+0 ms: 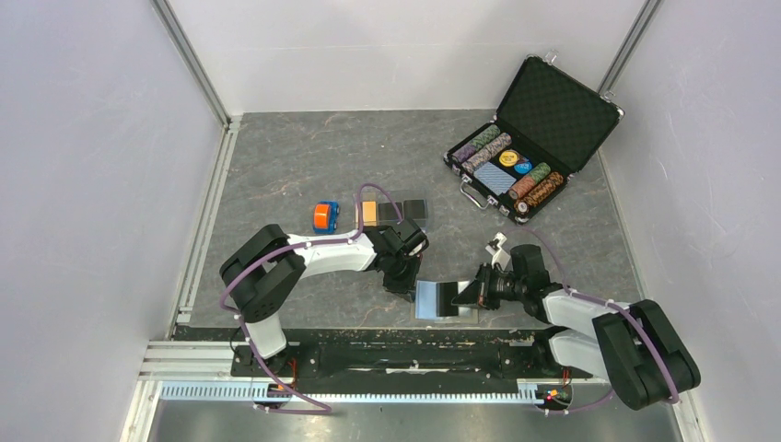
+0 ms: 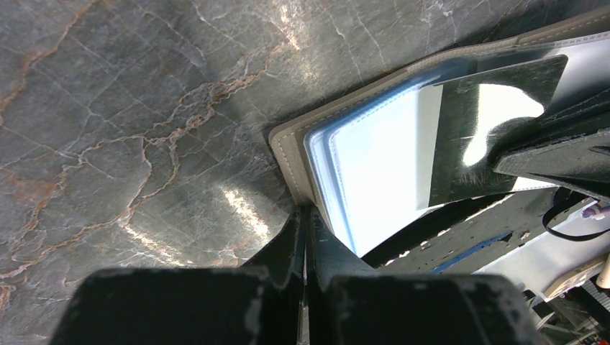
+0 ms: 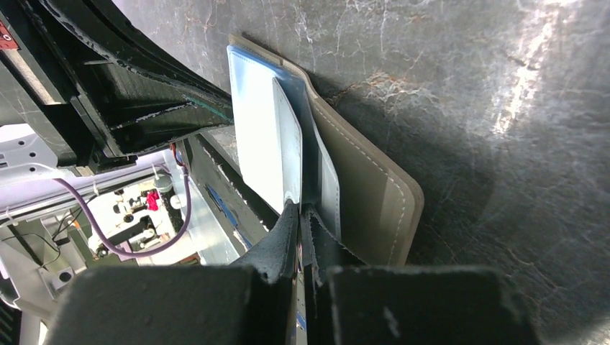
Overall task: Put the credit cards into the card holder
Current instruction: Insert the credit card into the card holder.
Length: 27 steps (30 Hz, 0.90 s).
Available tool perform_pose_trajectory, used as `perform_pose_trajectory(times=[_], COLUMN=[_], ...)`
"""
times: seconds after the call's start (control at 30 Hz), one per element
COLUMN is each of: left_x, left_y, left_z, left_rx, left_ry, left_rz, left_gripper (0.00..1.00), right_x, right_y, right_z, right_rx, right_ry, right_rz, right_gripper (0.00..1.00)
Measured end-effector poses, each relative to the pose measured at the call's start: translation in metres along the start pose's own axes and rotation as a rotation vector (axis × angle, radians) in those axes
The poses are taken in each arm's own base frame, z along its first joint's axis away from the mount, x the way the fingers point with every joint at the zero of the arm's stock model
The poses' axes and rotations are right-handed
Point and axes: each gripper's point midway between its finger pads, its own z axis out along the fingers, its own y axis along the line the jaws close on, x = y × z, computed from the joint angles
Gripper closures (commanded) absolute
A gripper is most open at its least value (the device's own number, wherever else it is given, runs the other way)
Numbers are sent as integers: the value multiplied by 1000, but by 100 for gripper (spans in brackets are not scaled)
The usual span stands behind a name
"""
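**Card at the holder mouth: thin grips on both sides**

- The card holder (image 2: 374,165) is open, pale-blue inside up, at the near edge of the surface (image 1: 276,166), between the two arms and tilted off it.
- The left pincer (image 2: 306,223) is fully closed on the holder's taupe edge lip, as far as I can tell.
- The right pincer (image 3: 302,215) is fully closed on one black card (image 2: 489,122). The card's far end lies over the pale-blue lining. I can't tell whether it is inside a slot or just on top.

Risks:
- If the card rides over the pocket lip instead of under it, pushing would only slide it across the lining.
- Push force goes straight into the left pincer's edge pinch. That bite is small, so the holder could pull out or swing.
- The holder is right by the near edge, so if dropped it could land on the frame rail.
- The pincers are close together, so contact is likely if either one closes in.

Views:
- Left wrist: shows the card's flat face and its overlap with the lining.
- Right wrist: shows the card edge-on against the pocket layers, but no face.
- Top: the only view showing the waiting cards, an orange-tan card (image 1: 368,213) and two black cards (image 1: 403,210) in a row well apart from the holder.
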Motion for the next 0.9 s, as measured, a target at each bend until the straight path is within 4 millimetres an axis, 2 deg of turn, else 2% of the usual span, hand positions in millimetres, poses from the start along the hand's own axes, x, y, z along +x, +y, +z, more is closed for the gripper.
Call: perform_pose_trajectory(times=[0.43, 0.9], left_x=[0, -1], left_y=[0, 1], left_z=[0, -1], left_rx=[-1, -14], left_ry=[-1, -12], left_rz=[0, -7], left_gripper=[98, 98], right_x=[6, 8], right_y=[3, 23], right_z=[7, 29], right_rx=[-13, -47], right_ry=[34, 93], right_rz=[22, 10], right_gripper=[100, 100])
